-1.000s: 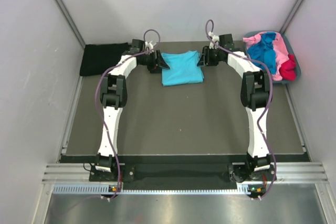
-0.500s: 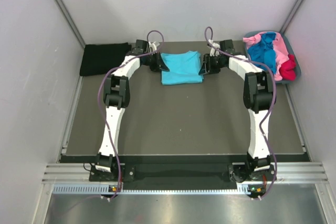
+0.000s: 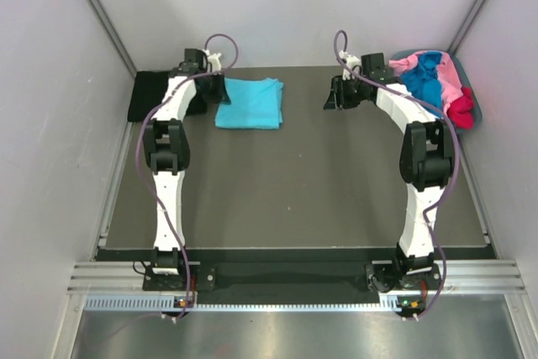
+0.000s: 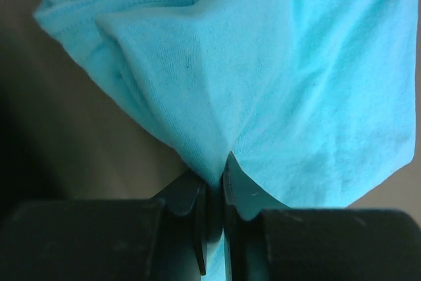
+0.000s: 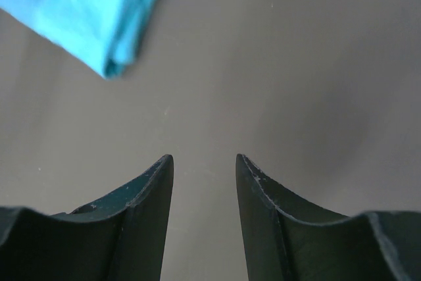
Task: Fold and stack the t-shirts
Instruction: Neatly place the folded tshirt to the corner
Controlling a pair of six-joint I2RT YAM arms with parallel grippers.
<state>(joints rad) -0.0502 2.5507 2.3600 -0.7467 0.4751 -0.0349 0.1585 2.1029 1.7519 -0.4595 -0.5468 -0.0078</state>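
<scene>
turq t-shirt (image 4: 316, 83): soft knit cloth, matt | table (image 5: 296, 64): smooth, matt | fingers (image 5: 263, 215): dark plastic

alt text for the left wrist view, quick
The left hand is shut on a pinched fold of the turquoise shirt, whose bunched cloth fills most of the view. A strip of table shows at the left.

White-black arms (image 3: 168, 203), purple cables (image 3: 220, 36)
</scene>
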